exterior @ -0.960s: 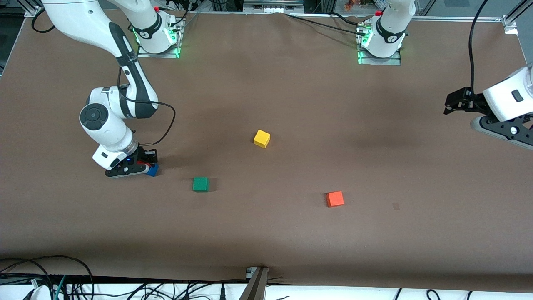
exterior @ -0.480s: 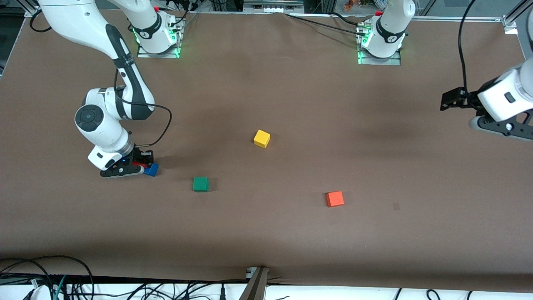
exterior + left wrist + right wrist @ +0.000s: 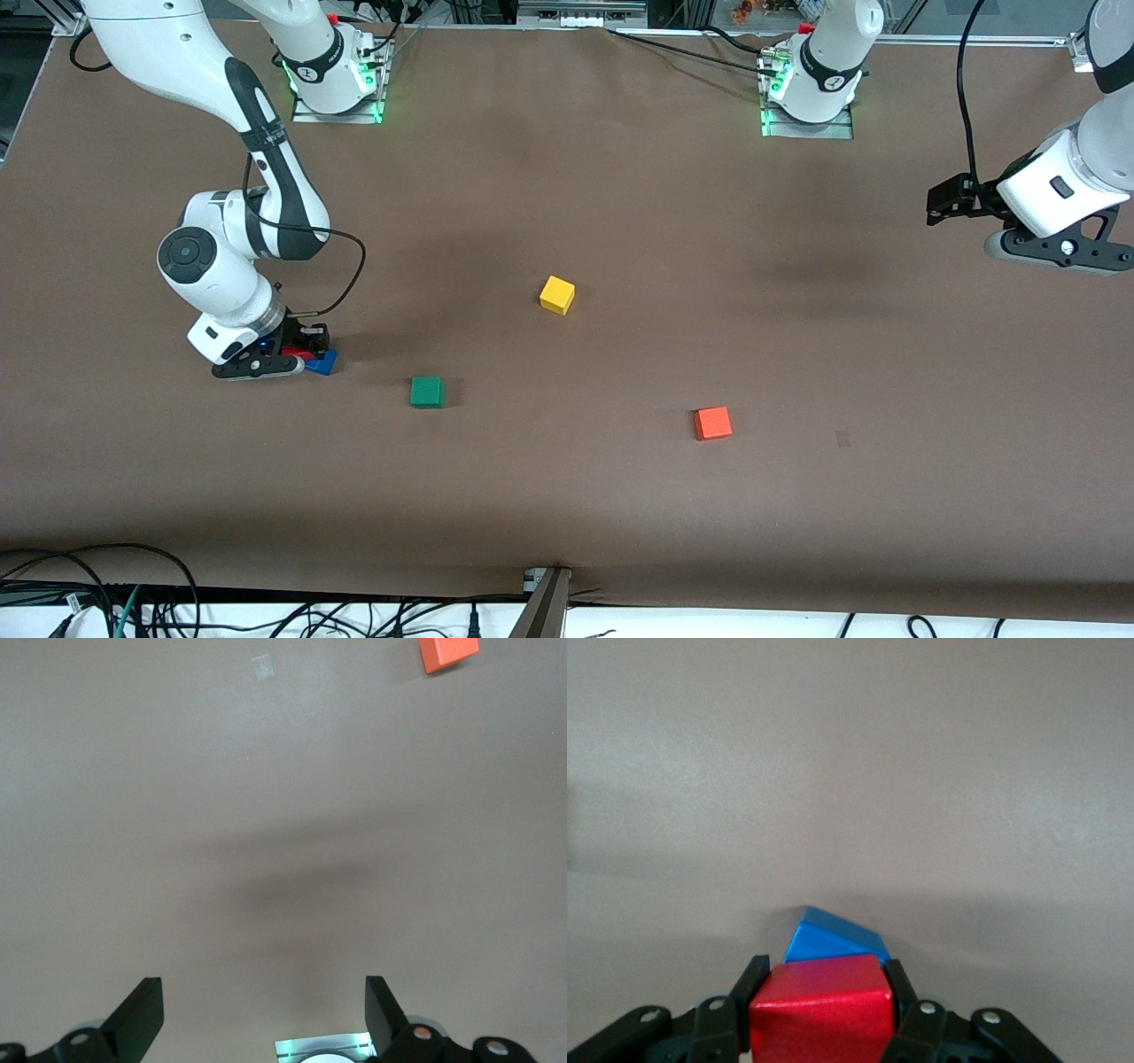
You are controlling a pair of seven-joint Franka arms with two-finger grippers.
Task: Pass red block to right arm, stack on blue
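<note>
Red block (image 3: 821, 1003): held between the closed jaws of the right gripper (image 3: 299, 354), low over the blue cube (image 3: 324, 361) at the right arm's end of the counter (image 3: 567, 496).
Blue cube: resting on the counter, turned corner-on relative to the red block; whether the red block touches it cannot be told.
Right arm (image 3: 235, 266): reaches down from its base to the pair of cubes.
Left gripper (image 3: 266, 1014): jaws spread wide and holding nothing, up over the counter at the left arm's end; this arm waits.
Green cube (image 3: 426, 391): on the counter, well apart from the stack site, toward the middle.
Yellow cube (image 3: 557, 294): mid-counter, farther from the front camera than the green cube.
Orange cube (image 3: 712, 423): on the counter toward the left arm's end, untouched.
Progress: by judgement the hand-over is finished, since the red block is with the right arm; placement is under way.
Remaining: seat the red block flat on the blue cube, release, withdraw.
Risk: the two cubes are not squared to each other, so the red block may sit off-centre or slide.
Right wrist view only: shows the grip on the red block and the blue cube's twisted corner.
Front view only: shows all five cubes; there the gripper hides most of the red block.
Left wrist view only: shows the spread, empty jaws and the orange cube far off.
</note>
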